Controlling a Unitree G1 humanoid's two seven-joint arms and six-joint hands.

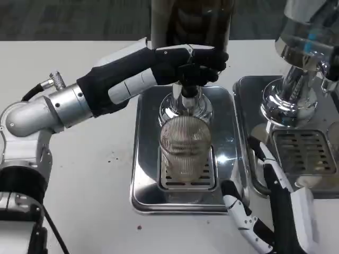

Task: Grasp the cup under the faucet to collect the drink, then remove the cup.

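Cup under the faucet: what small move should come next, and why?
Probably the left hand should press the faucet lever it is already over: the ribbed cup stands on the drip tray beneath the spout and looks nearly empty, while the right hand waits open beside the tray.

This looks like a test room set up as a drink bar. A big dark drink machine (190, 21) stands just behind the left hand (177, 66), with a shiny metal drip tray (143, 174) below that hand. A second shiny machine (307, 47) with its own tray (304, 153) stands beyond the right hand (270, 211). Both sit on a plain white surface (79, 174), with grey carpet floor (63, 18) behind.
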